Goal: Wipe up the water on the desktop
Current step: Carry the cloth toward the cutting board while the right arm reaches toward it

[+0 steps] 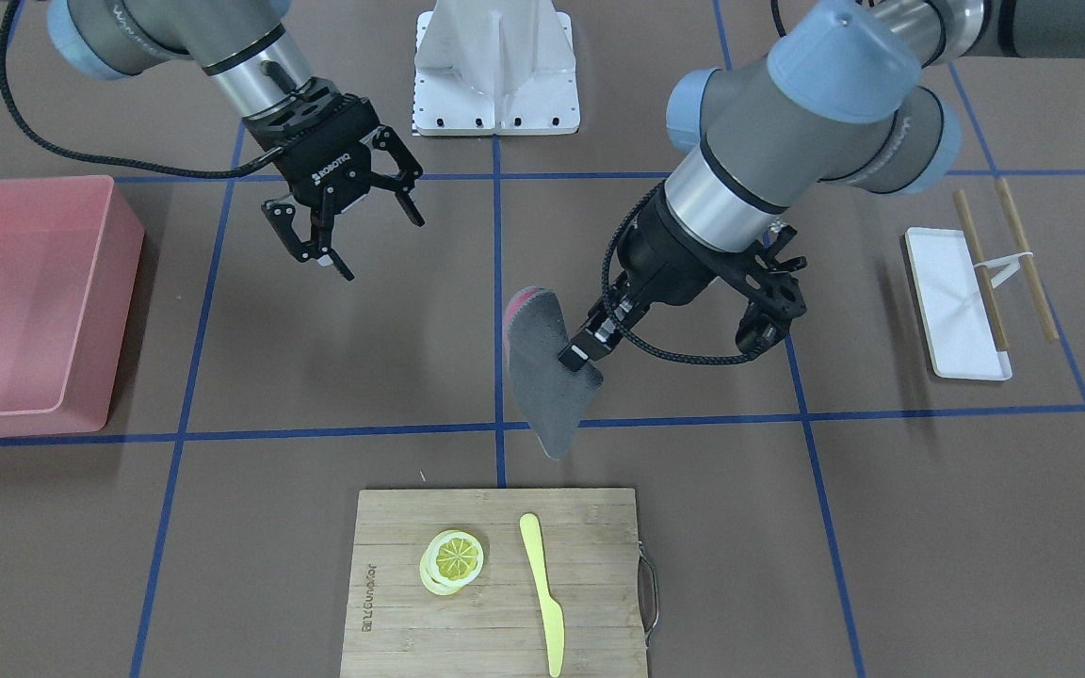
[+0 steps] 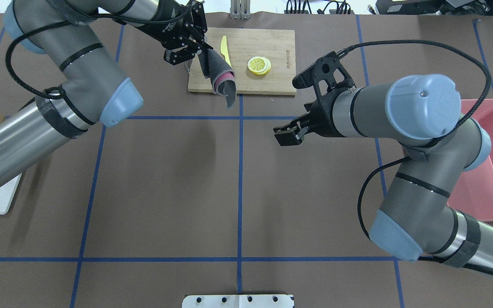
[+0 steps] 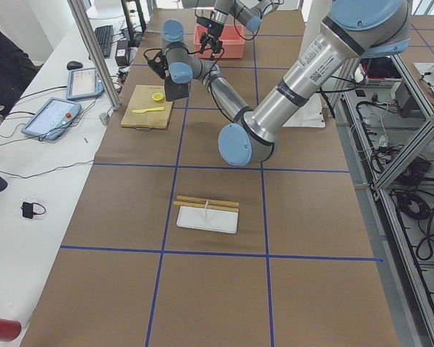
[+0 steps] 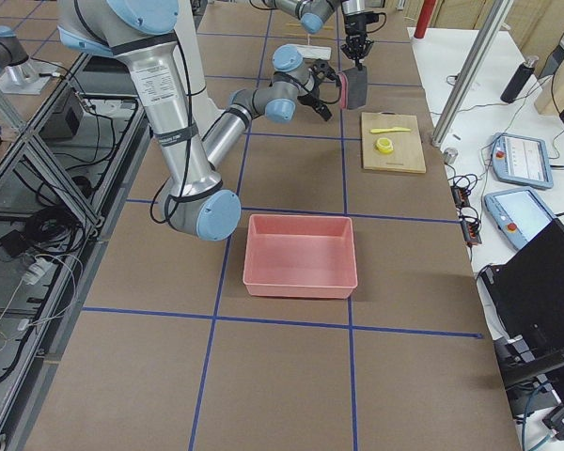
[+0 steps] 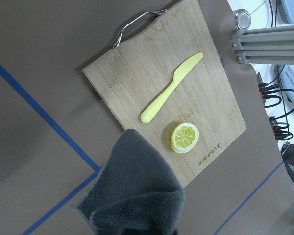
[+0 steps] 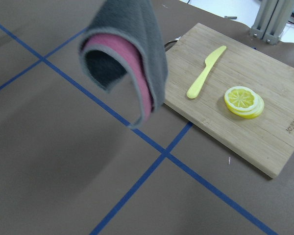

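Observation:
The desktop (image 1: 316, 358) is a matte brown surface with a blue tape grid; it also shows in the overhead view (image 2: 165, 184). I cannot make out any water on it. My left gripper (image 1: 580, 356) is shut on a grey cloth with a pink inner side (image 1: 547, 386) and holds it hanging above the desktop, just before the cutting board. The cloth also shows in the overhead view (image 2: 221, 79), the left wrist view (image 5: 137, 196) and the right wrist view (image 6: 132, 54). My right gripper (image 1: 345, 226) is open and empty, raised above the desktop beside the cloth (image 2: 293, 108).
A bamboo cutting board (image 1: 590, 565) holds a lemon slice (image 1: 454, 557) and a yellow plastic knife (image 1: 542, 593). A pink bin (image 1: 119, 311) stands on my right side. A white tray (image 1: 947, 282) with chopsticks lies on my left side. A white mount base (image 1: 495, 66) sits near me.

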`<move>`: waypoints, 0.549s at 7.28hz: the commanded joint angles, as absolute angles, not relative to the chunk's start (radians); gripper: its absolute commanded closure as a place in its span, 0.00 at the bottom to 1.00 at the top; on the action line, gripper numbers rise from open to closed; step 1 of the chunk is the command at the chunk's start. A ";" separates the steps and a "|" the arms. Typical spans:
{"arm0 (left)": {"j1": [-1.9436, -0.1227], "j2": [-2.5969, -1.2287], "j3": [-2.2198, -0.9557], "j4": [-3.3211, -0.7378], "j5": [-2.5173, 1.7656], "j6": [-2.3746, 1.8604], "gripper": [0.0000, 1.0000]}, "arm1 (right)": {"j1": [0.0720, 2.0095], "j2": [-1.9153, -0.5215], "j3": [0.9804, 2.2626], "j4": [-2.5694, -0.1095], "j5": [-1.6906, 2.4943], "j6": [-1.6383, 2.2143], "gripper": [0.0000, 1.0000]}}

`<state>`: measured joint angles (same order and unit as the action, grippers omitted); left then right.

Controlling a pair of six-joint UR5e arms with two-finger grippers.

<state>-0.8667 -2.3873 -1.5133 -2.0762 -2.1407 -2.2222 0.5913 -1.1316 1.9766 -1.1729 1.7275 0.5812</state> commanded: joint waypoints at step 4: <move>-0.761 -2.442 -1.515 -2.077 -2.017 -2.431 1.00 | 0.540 -1.086 1.962 -1.174 1.638 0.569 0.01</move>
